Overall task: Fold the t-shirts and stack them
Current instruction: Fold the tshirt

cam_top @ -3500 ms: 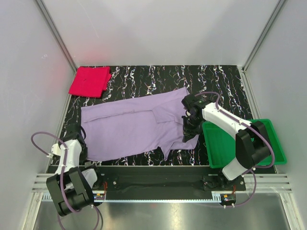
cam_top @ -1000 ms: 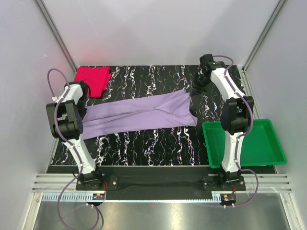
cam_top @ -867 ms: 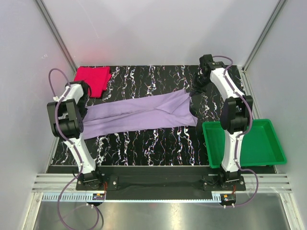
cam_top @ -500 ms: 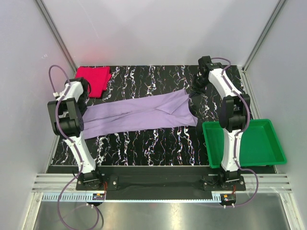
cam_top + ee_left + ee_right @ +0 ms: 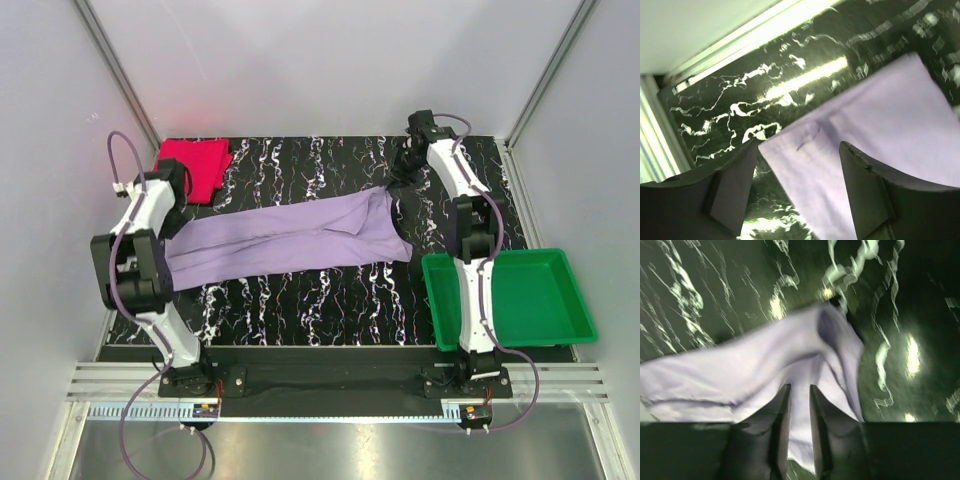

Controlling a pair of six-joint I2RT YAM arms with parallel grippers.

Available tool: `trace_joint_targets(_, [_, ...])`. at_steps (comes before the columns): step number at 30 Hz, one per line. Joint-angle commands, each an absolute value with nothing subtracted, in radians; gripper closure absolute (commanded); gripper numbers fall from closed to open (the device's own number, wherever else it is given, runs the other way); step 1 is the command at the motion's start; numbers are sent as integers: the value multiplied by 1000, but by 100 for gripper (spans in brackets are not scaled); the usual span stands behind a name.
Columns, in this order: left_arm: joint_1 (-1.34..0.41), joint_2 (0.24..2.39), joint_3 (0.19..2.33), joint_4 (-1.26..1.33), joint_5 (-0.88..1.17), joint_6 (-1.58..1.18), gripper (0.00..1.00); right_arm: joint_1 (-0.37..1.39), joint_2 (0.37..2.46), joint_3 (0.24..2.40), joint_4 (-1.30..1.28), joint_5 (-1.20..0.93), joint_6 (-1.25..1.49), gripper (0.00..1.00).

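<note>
The lavender t-shirt lies folded into a long band across the middle of the table. A pink-red t-shirt, folded square, sits at the back left corner. My left gripper hovers over the lavender shirt's left end, jaws wide open and nothing held. My right gripper is above the shirt's rumpled right end; its jaws stand narrowly apart with cloth showing below the gap.
A green plastic tray stands at the front right beside the right arm. Grey walls close off the table at the back and sides, with the metal frame rail close to the left gripper.
The lavender shirt, spread wide earlier, is now folded lengthwise. Over the last second both grippers opened and let go of its ends. Both wrists drew slightly toward the back.
</note>
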State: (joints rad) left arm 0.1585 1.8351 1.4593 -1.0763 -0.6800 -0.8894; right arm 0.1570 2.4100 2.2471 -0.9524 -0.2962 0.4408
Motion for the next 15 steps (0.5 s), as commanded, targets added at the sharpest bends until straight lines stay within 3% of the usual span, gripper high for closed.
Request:
trace_joint_targets(1, [126, 1686, 1307, -913, -567, -747, 25, 143, 2518, 2485, -981, -402, 466, 65])
trace_joint_targets(4, [123, 1560, 1165, -803, -366, -646, 25, 141, 2539, 2640, -1084, -405, 453, 49])
trace_joint_targets(5, [123, 1505, 1140, -775, -310, -587, 25, 140, 2519, 2634, -1098, -402, 448, 48])
trace_joint_targets(8, [124, 1424, 1049, -695, -111, -507, 25, 149, 2358, 2411, -1071, -405, 440, 47])
trace_joint_targets(10, [124, 1362, 1019, -658, -30, -491, 25, 169, 2219, 2151, -978, -451, 433, 47])
trace_joint_targets(15, [123, 1292, 976, -638, 161, -486, 26, 219, 2083, 1838, -842, -521, 460, 46])
